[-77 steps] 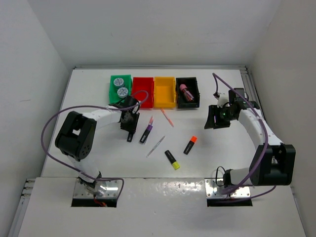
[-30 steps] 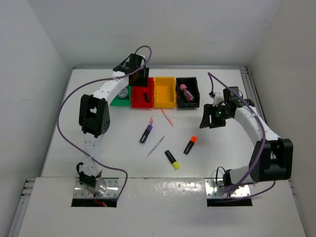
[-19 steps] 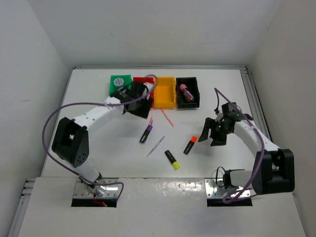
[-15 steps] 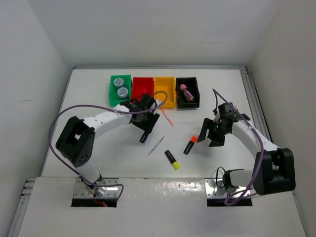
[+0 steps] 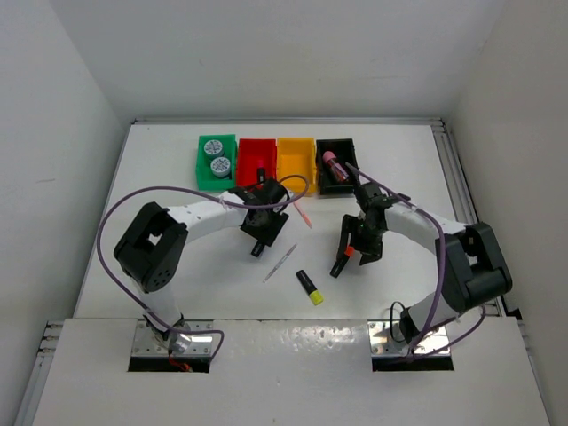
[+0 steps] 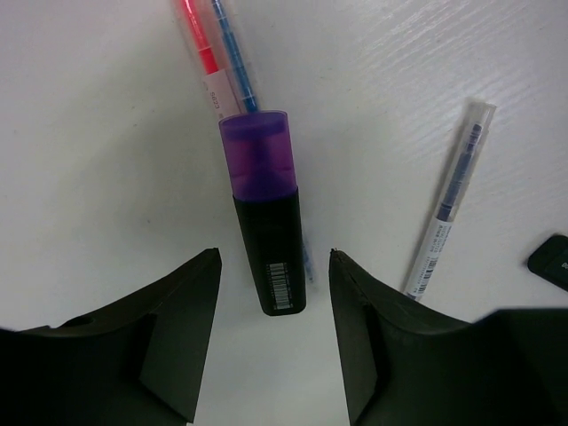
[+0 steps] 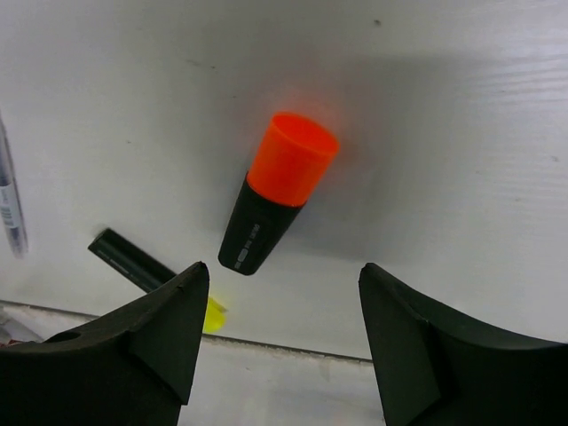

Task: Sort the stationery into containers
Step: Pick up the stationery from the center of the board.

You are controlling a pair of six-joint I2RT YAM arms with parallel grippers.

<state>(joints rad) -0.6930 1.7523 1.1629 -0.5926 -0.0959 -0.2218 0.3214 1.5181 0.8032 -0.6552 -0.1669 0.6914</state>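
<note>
My left gripper (image 5: 263, 232) is open and low over the purple-capped highlighter (image 6: 266, 213); the highlighter's black end lies between the fingertips of the left gripper (image 6: 273, 266). My right gripper (image 5: 353, 251) is open above the orange-capped highlighter (image 7: 277, 191), whose black end points at the gap of the right gripper (image 7: 282, 271). The green bin (image 5: 200, 162) holds two rolls. The red bin (image 5: 246, 166) holds a black highlighter. The yellow-orange bin (image 5: 296, 164) looks empty. The black bin (image 5: 349, 169) holds a pink-capped highlighter (image 5: 333, 164).
A pink pen (image 5: 302, 214) lies beyond the purple highlighter, and shows in the left wrist view (image 6: 200, 40). A grey pen (image 5: 280, 263) and a yellow-capped highlighter (image 5: 309, 287) lie between the two grippers. The table's near edge (image 7: 293, 355) runs close in front of the orange highlighter.
My left arm swung from the table up to the red bin, left a black highlighter there, and came down over the purple highlighter. My right arm moved left and down over the orange highlighter.
</note>
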